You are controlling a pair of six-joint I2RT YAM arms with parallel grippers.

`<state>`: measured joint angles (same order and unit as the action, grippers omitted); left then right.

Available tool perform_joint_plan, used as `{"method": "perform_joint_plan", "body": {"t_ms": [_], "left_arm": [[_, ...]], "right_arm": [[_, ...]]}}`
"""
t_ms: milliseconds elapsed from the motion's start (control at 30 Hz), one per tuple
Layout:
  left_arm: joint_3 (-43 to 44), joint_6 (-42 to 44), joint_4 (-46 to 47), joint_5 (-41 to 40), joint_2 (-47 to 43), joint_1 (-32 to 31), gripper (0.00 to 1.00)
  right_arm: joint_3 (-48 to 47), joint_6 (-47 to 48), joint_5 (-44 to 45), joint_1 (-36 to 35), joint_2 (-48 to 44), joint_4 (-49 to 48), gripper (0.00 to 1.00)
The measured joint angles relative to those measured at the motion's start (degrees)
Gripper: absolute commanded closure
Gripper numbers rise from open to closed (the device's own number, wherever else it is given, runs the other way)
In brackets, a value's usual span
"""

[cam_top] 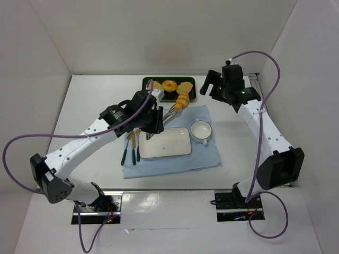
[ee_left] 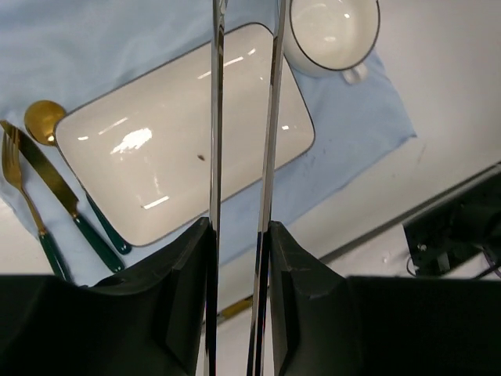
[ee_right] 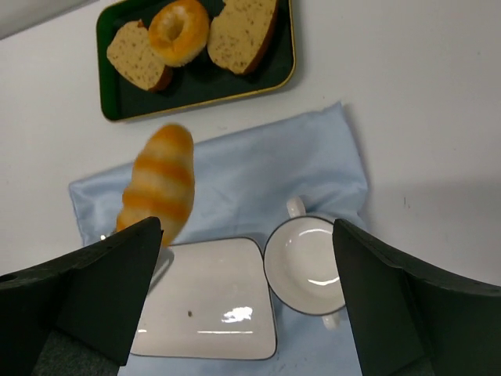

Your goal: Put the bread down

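Note:
The bread is a plump golden-yellow roll with pale cross ridges. It hangs in the air above the far edge of the blue cloth, between the dark tray and the white plate. Metal tongs pinch it. My left gripper is shut on the tongs' two arms; the bread lies past the top of the left wrist view. My right gripper hovers open and holds nothing, high at the back right.
The tray holds two brown toast slices and an orange ring bun. A white cup stands right of the plate. A gold spoon, fork and knife lie left of the plate.

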<state>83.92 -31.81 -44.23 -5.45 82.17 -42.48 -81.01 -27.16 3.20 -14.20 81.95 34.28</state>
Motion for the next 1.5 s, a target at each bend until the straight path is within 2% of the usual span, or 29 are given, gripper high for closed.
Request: {"method": "perform_joint_plan", "body": {"t_ms": [233, 467, 700, 933, 1200, 1500], "left_arm": [[-3.2, -2.9, -4.5, 0.2, -7.1, -5.0, 0.57], [-9.3, -6.0, -9.6, -0.1, -11.1, -8.2, 0.57], [-14.6, -9.3, -11.9, -0.3, -13.0, -11.5, 0.57], [-16.6, -10.8, -10.3, -0.5, -13.0, -13.0, 0.57], [-16.8, -11.7, -7.1, 0.0, -8.7, -14.5, 0.57], [-15.5, -11.9, -7.3, 2.1, -7.1, -14.8, 0.45]], "right_arm": [[-10.0, 0.0, 1.0, 0.0, 8.7, -0.3, 0.05], [-16.5, 0.0, 1.7, 0.2, 12.7, 0.3, 0.05], [-16.9, 0.0, 2.1, 1.3, 12.8, 0.7, 0.05], [-16.9, 0.0, 1.8, 2.3, 12.8, 0.9, 0.05], [-16.0, 0.0, 0.4, 3.6, 12.3, 0.9, 0.05], [-15.6, 0.0, -1.1, 4.4, 12.2, 0.8, 0.05]]}}
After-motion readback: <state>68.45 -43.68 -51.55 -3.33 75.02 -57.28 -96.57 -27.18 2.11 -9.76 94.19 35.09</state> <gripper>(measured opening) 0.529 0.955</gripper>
